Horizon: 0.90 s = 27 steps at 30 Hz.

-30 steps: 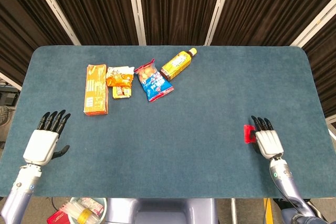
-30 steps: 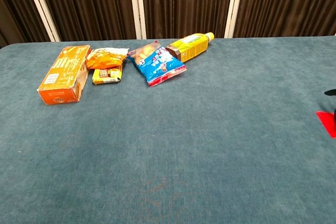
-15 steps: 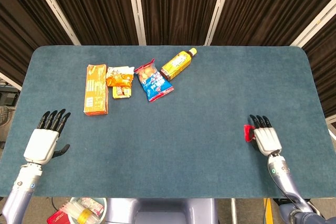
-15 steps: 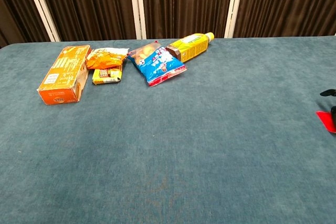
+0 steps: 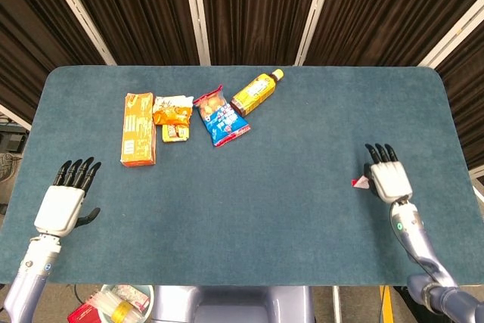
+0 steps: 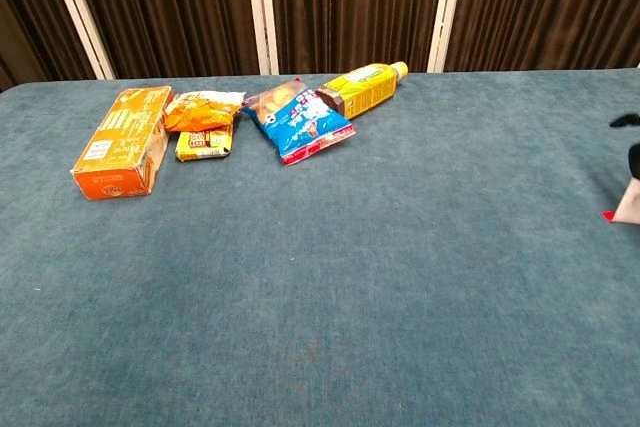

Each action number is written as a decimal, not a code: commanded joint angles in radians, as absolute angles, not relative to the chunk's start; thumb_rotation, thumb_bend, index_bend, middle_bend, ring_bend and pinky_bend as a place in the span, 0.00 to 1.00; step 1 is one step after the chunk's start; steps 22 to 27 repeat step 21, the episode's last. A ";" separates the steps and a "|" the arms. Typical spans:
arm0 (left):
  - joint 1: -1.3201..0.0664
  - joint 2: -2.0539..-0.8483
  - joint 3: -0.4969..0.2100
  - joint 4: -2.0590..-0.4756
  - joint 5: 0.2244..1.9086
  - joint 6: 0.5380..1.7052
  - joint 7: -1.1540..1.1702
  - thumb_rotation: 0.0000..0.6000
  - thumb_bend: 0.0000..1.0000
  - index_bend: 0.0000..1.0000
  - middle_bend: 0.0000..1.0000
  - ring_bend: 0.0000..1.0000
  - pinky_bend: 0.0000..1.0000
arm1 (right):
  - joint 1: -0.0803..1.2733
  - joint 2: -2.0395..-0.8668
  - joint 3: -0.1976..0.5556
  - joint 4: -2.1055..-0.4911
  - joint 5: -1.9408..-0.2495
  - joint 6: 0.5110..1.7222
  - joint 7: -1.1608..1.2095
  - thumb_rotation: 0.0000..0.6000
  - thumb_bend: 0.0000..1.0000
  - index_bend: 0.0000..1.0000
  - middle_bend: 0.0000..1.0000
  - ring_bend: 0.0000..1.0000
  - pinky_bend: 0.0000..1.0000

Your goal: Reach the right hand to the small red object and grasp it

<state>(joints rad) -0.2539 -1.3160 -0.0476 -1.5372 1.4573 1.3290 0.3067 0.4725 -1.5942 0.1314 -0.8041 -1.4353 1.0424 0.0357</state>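
In the head view, the right hand [image 5: 388, 178] is seen at the right of the frame, back upward, its dark fingers [image 5: 380, 153] pointing toward the top of the frame. The small red object [image 5: 359, 182] is found just at the left edge of this hand, and only a small red and white corner of it is exposed. It is touched by the hand, yet whether it is grasped cannot be told, since the underside of the hand is hidden. Its long axis and heading cannot be judged from the exposed corner. The left hand [image 5: 62, 206] is seen at the lower left of the frame, over the blue table [image 5: 302, 156], with fingers spread and nothing held.

In the upper left part of the frame an orange box [image 5: 138, 128] is laid with its long side running up and down. Beside it are set an orange snack bag [image 5: 172, 110], a small yellow packet [image 5: 175, 132], a blue snack bag [image 5: 221, 119] and a yellow bottle [image 5: 257, 92], tilted with its cap toward the upper right. Below the table's lower edge, a clear tub [image 5: 121, 306] of mixed items is seen.

In the chest view, only a sliver of the right hand [image 6: 631, 192] is shown at the right edge, with a red speck of the object [image 6: 607, 215] beside it.
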 commanded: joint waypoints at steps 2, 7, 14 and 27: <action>-0.256 -1.318 -0.050 -1.537 1.451 1.325 0.311 1.00 0.22 0.00 0.00 0.00 0.02 | 0.541 -1.579 0.175 -0.768 -1.427 1.008 0.046 1.00 0.49 0.62 0.06 0.00 0.00; -0.256 -1.316 -0.053 -1.542 1.446 1.328 0.313 1.00 0.22 0.00 0.00 0.00 0.02 | 0.578 -1.548 0.215 -0.782 -1.443 1.091 0.032 1.00 0.48 0.63 0.06 0.00 0.00; -0.253 -1.300 -0.041 -1.552 1.461 1.331 0.289 1.00 0.22 0.00 0.00 0.00 0.02 | 0.466 -1.449 0.216 -1.023 -1.459 1.324 -0.067 1.00 0.48 0.61 0.07 0.00 0.00; -0.244 -1.277 -0.018 -1.565 1.507 1.352 0.250 1.00 0.23 0.00 0.00 0.00 0.02 | 0.216 -1.355 0.129 -1.335 -1.423 1.559 -0.149 1.00 0.48 0.60 0.07 0.00 0.00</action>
